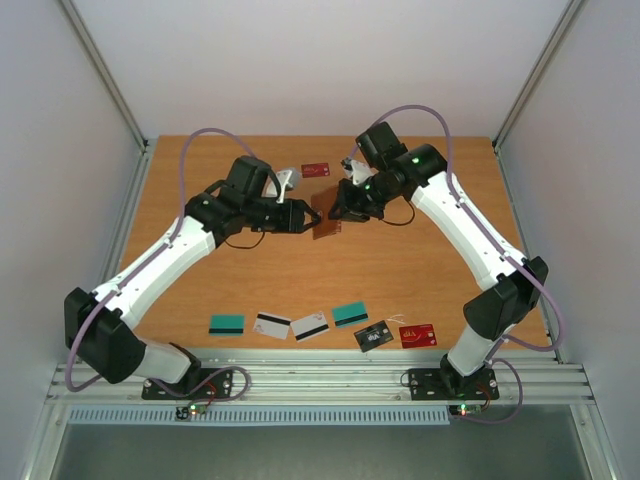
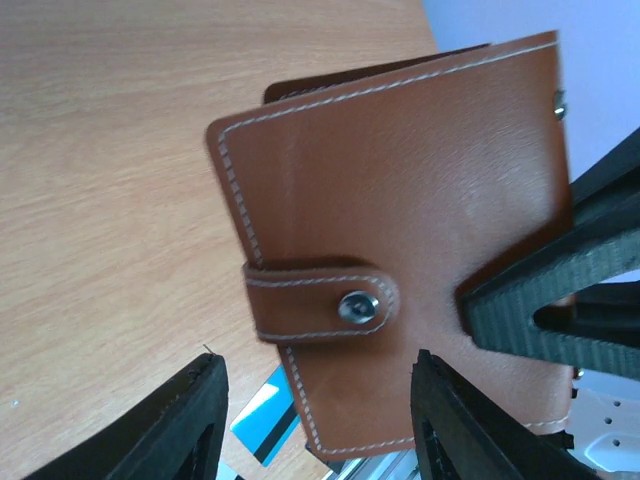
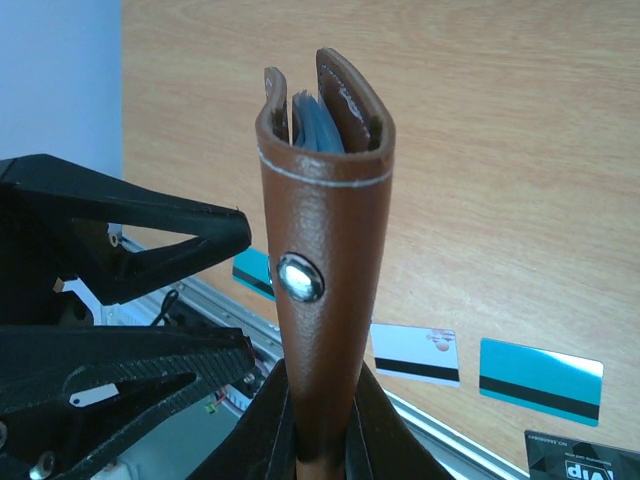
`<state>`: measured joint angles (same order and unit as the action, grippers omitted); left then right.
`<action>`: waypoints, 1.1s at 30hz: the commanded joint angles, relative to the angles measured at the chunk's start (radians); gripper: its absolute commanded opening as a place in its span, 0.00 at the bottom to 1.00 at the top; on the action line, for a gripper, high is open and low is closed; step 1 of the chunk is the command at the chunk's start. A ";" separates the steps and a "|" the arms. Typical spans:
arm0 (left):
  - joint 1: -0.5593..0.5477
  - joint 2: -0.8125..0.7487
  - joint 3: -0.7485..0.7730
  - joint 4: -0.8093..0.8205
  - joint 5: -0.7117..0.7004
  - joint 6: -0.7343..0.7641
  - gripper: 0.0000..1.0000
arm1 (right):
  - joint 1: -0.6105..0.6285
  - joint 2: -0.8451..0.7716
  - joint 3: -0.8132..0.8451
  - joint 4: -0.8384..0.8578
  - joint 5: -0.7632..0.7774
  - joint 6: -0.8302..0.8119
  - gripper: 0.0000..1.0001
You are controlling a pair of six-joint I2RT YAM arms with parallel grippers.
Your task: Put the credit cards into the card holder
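The brown leather card holder (image 1: 326, 227) hangs above the table's middle, its tab snapped shut (image 2: 358, 306). My right gripper (image 1: 338, 212) is shut on its lower edge (image 3: 315, 440) and holds it upright; grey-blue lining (image 3: 316, 125) shows at its top. My left gripper (image 1: 303, 218) is open, its fingers (image 2: 190, 425) spread on either side of the holder's corner without touching it. Two teal cards (image 1: 227, 324) (image 1: 350, 315), two white cards (image 1: 272, 324) (image 1: 310, 327), a black card (image 1: 373, 337) and a red card (image 1: 417, 335) lie in a row near the front edge. Another red card (image 1: 315, 169) lies at the back.
The wooden table (image 1: 450, 200) is walled in by white panels with metal posts. An aluminium rail (image 1: 320, 380) with both arm bases runs along the front edge. The white camera mount on my left wrist shows beside the back red card.
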<state>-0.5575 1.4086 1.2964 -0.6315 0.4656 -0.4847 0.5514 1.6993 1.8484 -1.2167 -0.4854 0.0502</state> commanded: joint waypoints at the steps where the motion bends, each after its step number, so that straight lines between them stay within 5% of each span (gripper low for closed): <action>1: -0.022 0.019 0.052 0.043 0.004 0.030 0.52 | 0.017 0.010 0.046 0.000 -0.033 0.003 0.01; 19: -0.065 0.058 0.086 -0.030 -0.270 0.108 0.36 | 0.031 -0.016 0.046 0.018 -0.163 0.021 0.01; 33: -0.120 0.118 0.141 -0.207 -0.692 0.139 0.28 | 0.031 -0.026 0.065 -0.072 -0.055 0.021 0.01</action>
<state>-0.6907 1.5032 1.4399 -0.7753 -0.0639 -0.3500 0.5694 1.7042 1.8797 -1.2457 -0.5171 0.0772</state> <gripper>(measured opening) 0.278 0.102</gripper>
